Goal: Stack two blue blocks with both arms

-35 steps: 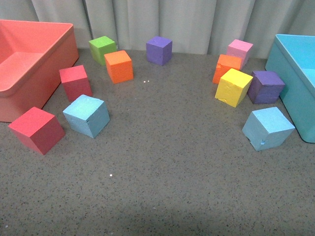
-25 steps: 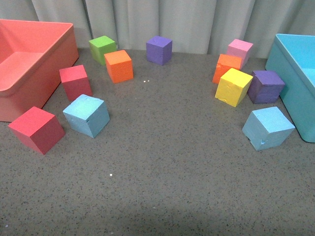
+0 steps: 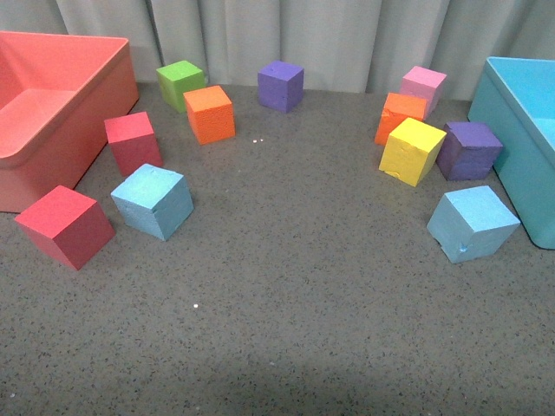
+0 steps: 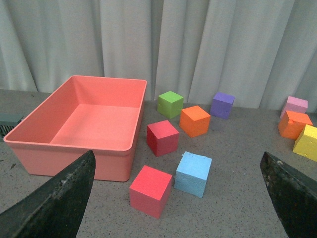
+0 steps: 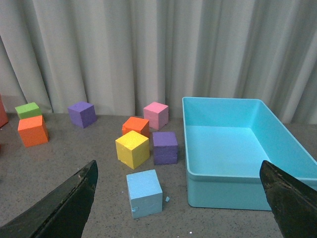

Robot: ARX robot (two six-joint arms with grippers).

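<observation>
Front view: left blue block (image 3: 152, 202) and right blue block (image 3: 473, 224), 2 grainy foam cubes, sit well apart on the speckled grey bench (image 3: 303, 286); nothing stacked, no arm visible.
Left wrist view: left hand (image 4: 177, 159) spread wide, empty (left blue block (image 4: 193, 173) lies ahead).
Right wrist view: right hand (image 5: 178, 168) spread wide, empty, right blue block (image 5: 144, 192) ahead; grasps and stacking judged outstanding.

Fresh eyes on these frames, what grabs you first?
Two big empty bins frame the grey table: a salmon bin at the far left, a turquoise bin at the far right. Bright cubes, such as a yellow cube and a green cube, cluster near each. The left blue block sits by the salmon bin and the right blue block by the turquoise bin, far apart, unstacked.
</observation>
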